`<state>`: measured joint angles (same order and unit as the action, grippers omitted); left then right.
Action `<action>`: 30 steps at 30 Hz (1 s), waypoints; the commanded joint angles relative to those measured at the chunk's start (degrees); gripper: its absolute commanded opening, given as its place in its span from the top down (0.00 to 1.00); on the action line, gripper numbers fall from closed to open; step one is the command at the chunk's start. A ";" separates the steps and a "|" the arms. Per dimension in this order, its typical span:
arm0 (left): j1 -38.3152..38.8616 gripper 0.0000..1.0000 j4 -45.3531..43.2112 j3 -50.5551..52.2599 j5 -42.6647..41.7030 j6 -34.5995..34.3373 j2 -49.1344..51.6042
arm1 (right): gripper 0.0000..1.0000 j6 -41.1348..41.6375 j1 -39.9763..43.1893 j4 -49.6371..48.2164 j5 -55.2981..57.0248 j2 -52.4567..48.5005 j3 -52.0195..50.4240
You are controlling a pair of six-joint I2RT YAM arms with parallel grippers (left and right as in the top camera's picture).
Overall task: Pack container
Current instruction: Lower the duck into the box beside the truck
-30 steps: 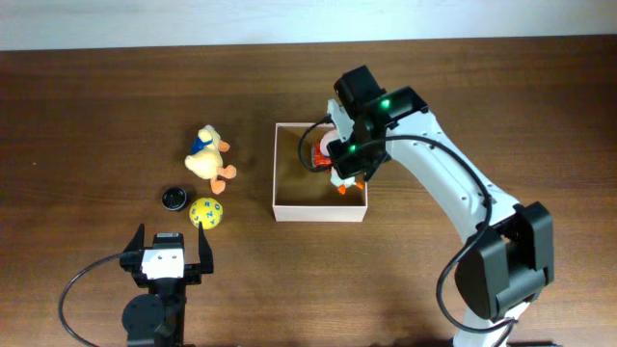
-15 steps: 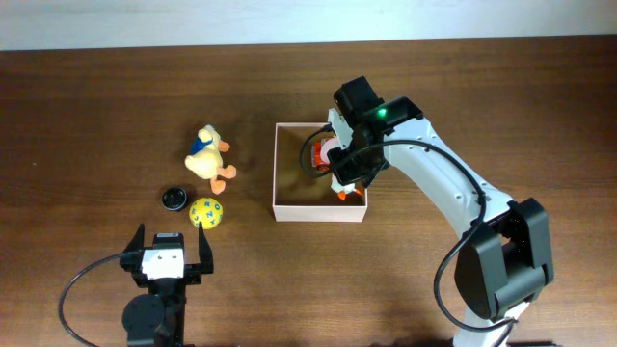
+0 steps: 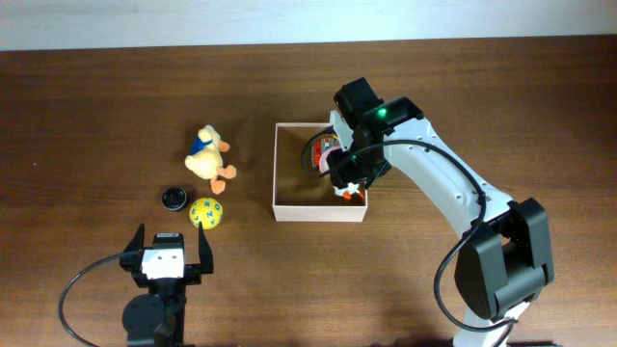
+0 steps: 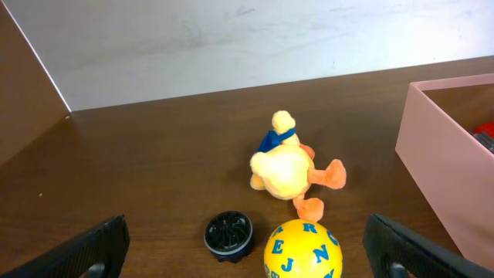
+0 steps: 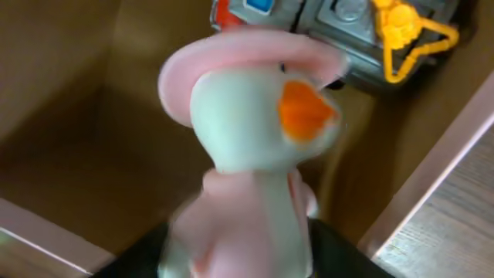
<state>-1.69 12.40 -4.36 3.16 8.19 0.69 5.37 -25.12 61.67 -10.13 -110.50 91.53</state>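
The container (image 3: 318, 214) is a square white-walled box with a brown inside, at mid-table; its wall also shows in the left wrist view (image 4: 440, 154). My right gripper (image 3: 349, 173) hangs over its right half. A white duck toy in a pink hat (image 5: 247, 116) stands between that gripper's (image 5: 235, 247) dark fingers, its lower body blurred, and the jaws look parted at its sides. A grey and red toy with a yellow part (image 5: 363, 31) lies in the box behind it. My left gripper (image 3: 172, 253) stays wide open at the front left, holding nothing.
Left of the box lie a yellow plush duck (image 3: 207, 154), a yellow ball with blue letters (image 3: 205, 212) and a small black cap (image 3: 174, 198). The same three lie ahead of the left gripper (image 4: 247, 243): the plush duck (image 4: 285, 166), the ball (image 4: 302, 251), the cap (image 4: 228, 233).
My right gripper has sunk lower into the box with the duck toy, shifting slightly toward the front, and its jaws have widened. The left arm and the loose toys have not moved.
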 commanded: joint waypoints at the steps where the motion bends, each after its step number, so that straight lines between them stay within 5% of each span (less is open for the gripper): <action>1: -0.35 0.01 -0.22 0.59 -0.63 1.11 -0.39 | 0.37 0.04 -0.37 -0.07 0.26 0.37 -0.24; 13: -0.35 0.01 -0.22 0.59 -0.66 1.11 -0.39 | 0.42 0.00 -0.37 -1.53 0.09 0.42 0.48; 19: -0.35 0.01 -0.22 0.59 -0.66 1.14 -0.39 | 0.88 -2.03 -0.44 -3.23 -6.23 0.42 2.32; 21: -0.35 0.01 -0.22 0.59 -0.66 1.14 -0.39 | 0.95 -2.12 -0.79 -3.28 -7.45 0.39 2.19; 30: -0.35 0.01 -0.22 0.59 -0.66 1.11 -0.39 | 0.96 -3.61 -4.17 -10.56 -7.04 -1.77 -2.60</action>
<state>-1.69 12.43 -4.36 3.16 8.19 0.69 2.68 -27.62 53.41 -16.10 -110.56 91.33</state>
